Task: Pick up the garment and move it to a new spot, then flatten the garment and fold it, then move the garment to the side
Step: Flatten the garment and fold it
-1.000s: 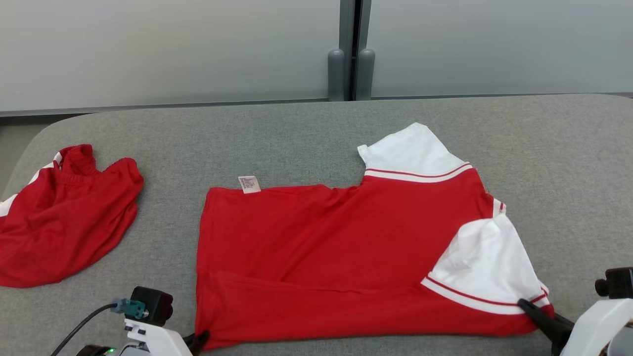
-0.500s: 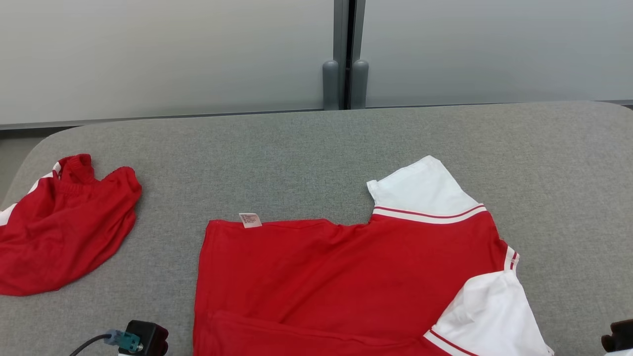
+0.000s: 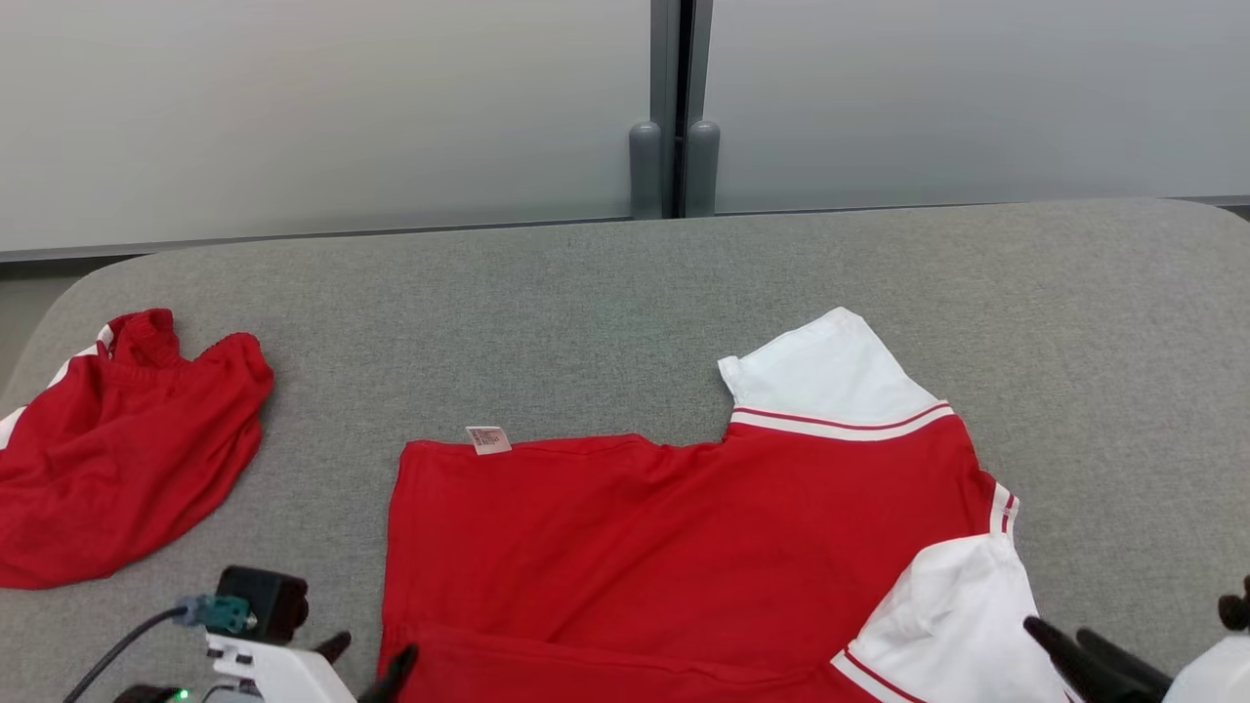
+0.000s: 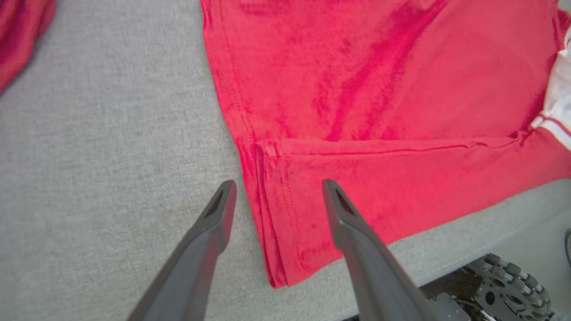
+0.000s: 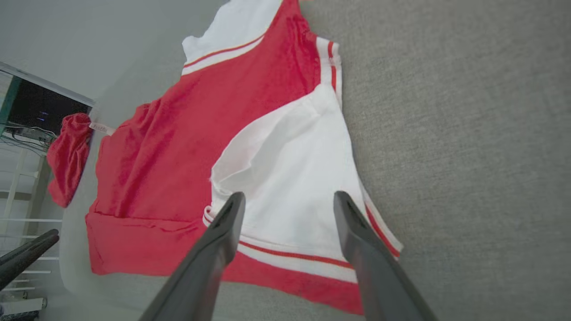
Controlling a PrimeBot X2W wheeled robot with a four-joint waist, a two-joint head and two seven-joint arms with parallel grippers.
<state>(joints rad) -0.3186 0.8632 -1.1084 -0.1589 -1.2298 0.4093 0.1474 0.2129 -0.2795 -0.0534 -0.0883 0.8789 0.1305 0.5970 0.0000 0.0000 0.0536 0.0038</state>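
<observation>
The garment [image 3: 684, 547], a red shirt with white sleeves, lies spread on the grey padded table [image 3: 586, 293], its near edge folded over in a strip [image 4: 401, 169]. My left gripper [image 3: 369, 656] stands open at the shirt's near left corner. In the left wrist view, the left gripper [image 4: 277, 189] has one finger over the cloth and one over the table. My right gripper [image 3: 1069, 640] is open too, at the near white sleeve [image 3: 957, 615]. The right wrist view has the right gripper [image 5: 289, 198] spread above that sleeve [image 5: 294, 178], holding nothing.
A second red garment [image 3: 117, 449] lies crumpled at the table's far left. A small label [image 3: 488, 439] sticks out at the shirt's far edge. Pale wall panels [image 3: 293, 98] stand behind the table. The near table edge and a wheel [image 4: 513, 281] are just below the shirt's corner.
Both grippers, shut on the shirt's near corners a second ago, have opened and let go. The camera has tilted, so the whole picture sits lower.
</observation>
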